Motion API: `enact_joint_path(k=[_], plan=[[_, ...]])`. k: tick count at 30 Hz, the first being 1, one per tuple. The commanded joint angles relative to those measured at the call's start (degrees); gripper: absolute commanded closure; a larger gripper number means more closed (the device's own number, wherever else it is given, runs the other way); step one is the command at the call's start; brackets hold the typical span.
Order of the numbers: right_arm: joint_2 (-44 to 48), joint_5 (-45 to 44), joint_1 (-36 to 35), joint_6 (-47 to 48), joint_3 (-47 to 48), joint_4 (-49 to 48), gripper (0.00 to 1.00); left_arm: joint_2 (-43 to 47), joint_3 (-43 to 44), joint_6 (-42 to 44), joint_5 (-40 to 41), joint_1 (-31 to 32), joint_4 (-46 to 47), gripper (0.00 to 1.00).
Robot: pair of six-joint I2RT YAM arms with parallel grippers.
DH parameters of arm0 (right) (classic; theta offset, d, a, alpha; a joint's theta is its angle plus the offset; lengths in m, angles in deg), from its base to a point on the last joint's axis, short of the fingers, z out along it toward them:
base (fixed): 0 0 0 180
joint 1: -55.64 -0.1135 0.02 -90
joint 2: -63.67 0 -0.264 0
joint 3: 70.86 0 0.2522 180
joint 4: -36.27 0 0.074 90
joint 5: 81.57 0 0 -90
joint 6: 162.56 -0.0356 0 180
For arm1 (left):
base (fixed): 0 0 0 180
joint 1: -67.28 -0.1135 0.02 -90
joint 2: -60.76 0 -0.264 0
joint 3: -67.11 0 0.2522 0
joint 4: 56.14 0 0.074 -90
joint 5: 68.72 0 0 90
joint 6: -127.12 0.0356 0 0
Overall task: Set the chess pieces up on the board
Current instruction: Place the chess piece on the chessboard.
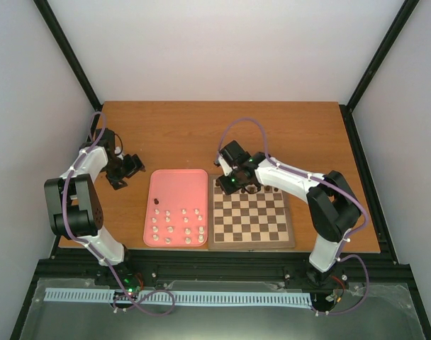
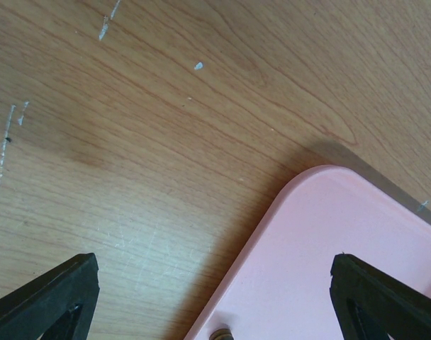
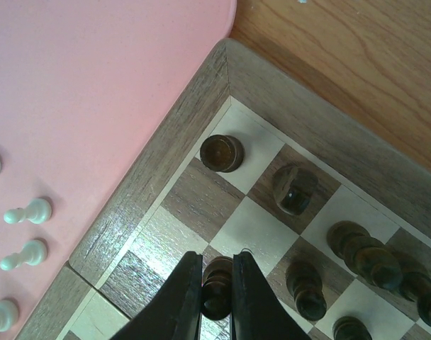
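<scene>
The checkered wooden board (image 1: 251,219) lies at centre right, with several dark brown pieces (image 1: 271,190) along its far rows. My right gripper (image 1: 233,185) is over the board's far left corner, shut on a dark brown piece (image 3: 217,287) held just above a square. Other dark pieces (image 3: 222,153) stand nearby on the board (image 3: 166,163). Several cream-white pieces (image 1: 174,228) and one dark piece (image 1: 157,202) stand on the pink tray (image 1: 174,183). My left gripper (image 1: 127,170) is open and empty over the table beside the tray's far left corner (image 2: 322,234).
The pink tray (image 3: 95,85) lies flush against the board's left side. White pieces (image 3: 28,211) stand on it near the board edge. A dark piece top (image 2: 221,333) shows by the tray's left edge. Black frame posts stand at the table's sides.
</scene>
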Motion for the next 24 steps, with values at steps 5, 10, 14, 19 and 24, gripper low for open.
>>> enact_joint_path(k=[5, 10, 14, 19, 24], plan=[[-0.51, -1.03, 0.56, -0.66, -1.28, -1.47, 0.93, 1.73, 0.24, 0.90, -0.20, 0.25, -0.36, 0.00], [-0.55, -0.91, 0.56, -1.24, -2.14, -2.05, 0.93, 1.99, -0.20, 1.07, -0.22, 0.22, -0.36, 0.00], [-0.66, -1.04, 0.56, -1.22, -2.28, -2.36, 0.92, 2.54, -0.74, 1.10, -0.27, 0.18, -0.27, 0.00], [-0.99, -1.10, 0.56, -1.40, -2.14, -2.61, 0.91, 2.79, -0.92, 1.12, -0.20, 0.19, -0.20, 0.00], [-1.07, -1.93, 0.56, -1.87, -2.38, -3.23, 0.88, 2.88, -1.01, 1.18, -0.18, 0.21, -0.12, 0.00]])
